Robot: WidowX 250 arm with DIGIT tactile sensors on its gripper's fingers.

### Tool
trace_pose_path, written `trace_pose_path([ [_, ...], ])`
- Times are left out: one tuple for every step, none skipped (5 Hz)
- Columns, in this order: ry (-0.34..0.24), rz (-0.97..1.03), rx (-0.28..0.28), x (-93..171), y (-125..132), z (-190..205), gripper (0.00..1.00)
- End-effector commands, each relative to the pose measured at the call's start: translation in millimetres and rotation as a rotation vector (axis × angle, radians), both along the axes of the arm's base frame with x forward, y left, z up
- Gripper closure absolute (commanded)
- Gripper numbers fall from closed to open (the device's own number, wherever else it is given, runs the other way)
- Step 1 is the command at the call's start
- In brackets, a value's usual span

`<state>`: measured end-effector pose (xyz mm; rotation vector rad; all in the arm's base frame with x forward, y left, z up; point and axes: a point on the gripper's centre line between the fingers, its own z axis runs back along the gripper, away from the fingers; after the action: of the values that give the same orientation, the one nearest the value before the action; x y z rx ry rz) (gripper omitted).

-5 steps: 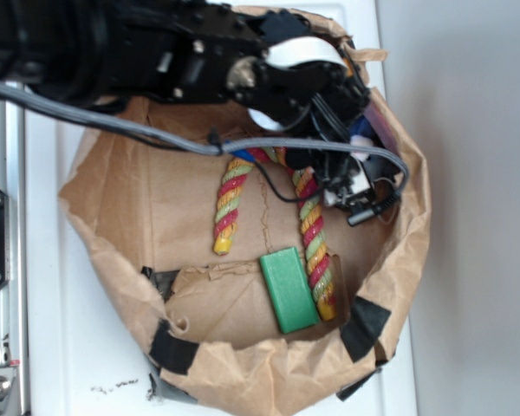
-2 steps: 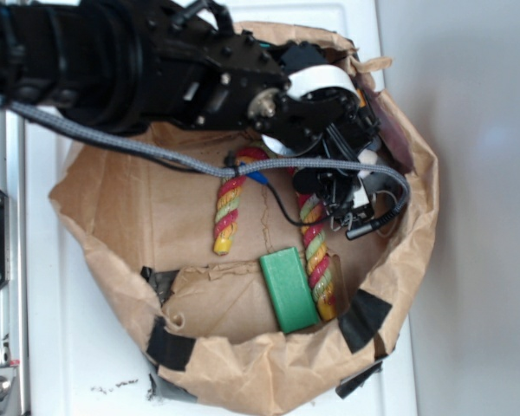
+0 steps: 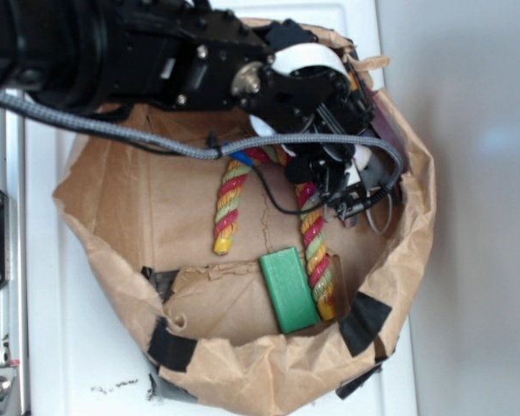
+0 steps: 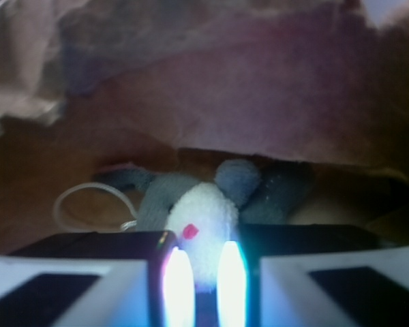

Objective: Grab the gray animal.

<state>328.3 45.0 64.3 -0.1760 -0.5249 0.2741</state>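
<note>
In the wrist view the gray animal (image 4: 204,218) lies on the brown paper floor, its cream-white face with a red dot eye toward me and its gray ears and body behind. A thin white cord loop (image 4: 88,197) trails to its left. My gripper (image 4: 199,262) is shut on the face, with the two bright fingers pressing the plush from both sides. In the exterior view the gripper (image 3: 354,192) is low at the right inner wall of the paper bag and hides the toy.
The crumpled brown paper bag (image 3: 416,234) rings the whole work area, and its wall (image 4: 259,102) rises close behind the toy. A striped red-yellow-green rope arch (image 3: 230,204) and a green block (image 3: 289,290) lie on the bag floor to the left of the gripper.
The arm dipped lower in the exterior picture, then came back up a little. The bag's right rim has shifted outward. Rope and green block have stayed put.
</note>
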Motion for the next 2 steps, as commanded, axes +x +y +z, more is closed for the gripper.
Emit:
trace_pose_path([
  [-0.057, -0.025, 0.013, -1.5, 11.6, 27.4, 1.0],
  [-0.044, -0.045, 0.013, -2.4, 15.0, 26.9, 0.0],
])
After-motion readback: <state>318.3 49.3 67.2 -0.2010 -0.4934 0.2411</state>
